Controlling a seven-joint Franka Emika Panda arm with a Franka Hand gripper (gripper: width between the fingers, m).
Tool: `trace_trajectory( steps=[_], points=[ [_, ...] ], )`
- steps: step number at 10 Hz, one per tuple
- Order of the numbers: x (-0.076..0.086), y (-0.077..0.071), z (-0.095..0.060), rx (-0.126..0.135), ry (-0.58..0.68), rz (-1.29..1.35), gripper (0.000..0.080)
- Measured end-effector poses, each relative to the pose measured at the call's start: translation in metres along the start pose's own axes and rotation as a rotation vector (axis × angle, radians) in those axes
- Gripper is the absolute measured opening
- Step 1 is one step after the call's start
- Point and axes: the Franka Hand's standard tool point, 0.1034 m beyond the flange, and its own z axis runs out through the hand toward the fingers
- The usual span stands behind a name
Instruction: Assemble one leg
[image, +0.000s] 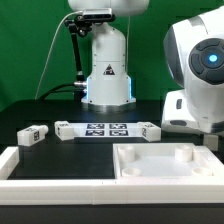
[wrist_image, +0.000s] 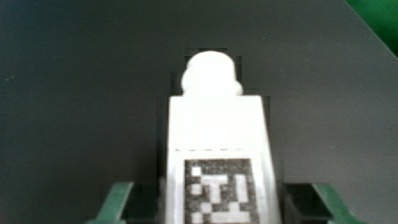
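Observation:
In the wrist view a leg (wrist_image: 221, 130) fills the middle: a white block with a rounded peg at its far end and a black-and-white marker on its upper face, lying on the black table. My gripper (wrist_image: 217, 205) is closed on the leg, with one green fingertip (wrist_image: 121, 203) against each side of the block. In the exterior view the arm's big white links (image: 195, 80) show at the right; the gripper's tip shows just below them. Another leg (image: 33, 134) lies at that view's left.
The marker board (image: 105, 128) lies mid-table with small white blocks (image: 66, 128) (image: 148, 130) at either end. A large white rimmed panel (image: 165, 168) lies front right. A long white bar (image: 50, 170) runs along the front left. The robot base (image: 107, 70) stands behind.

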Motion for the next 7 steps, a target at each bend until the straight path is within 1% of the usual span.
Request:
trace_trajectory(
  steps=[1, 2, 4, 5, 6, 7],
  points=[
    [-0.011, 0.008, -0.016, -0.005, -0.032, 0.005, 0.0290],
    [-0.018, 0.015, -0.034, -0.001, -0.043, 0.011, 0.0290],
    [-0.030, 0.027, -0.054, 0.001, -0.065, 0.018, 0.0291],
    [-0.034, 0.032, -0.062, 0.002, -0.069, 0.023, 0.0291],
    [-0.032, 0.031, -0.065, 0.006, -0.051, 0.024, 0.0291],
    [-0.031, 0.030, -0.064, 0.006, -0.044, 0.022, 0.0291]
  ],
)
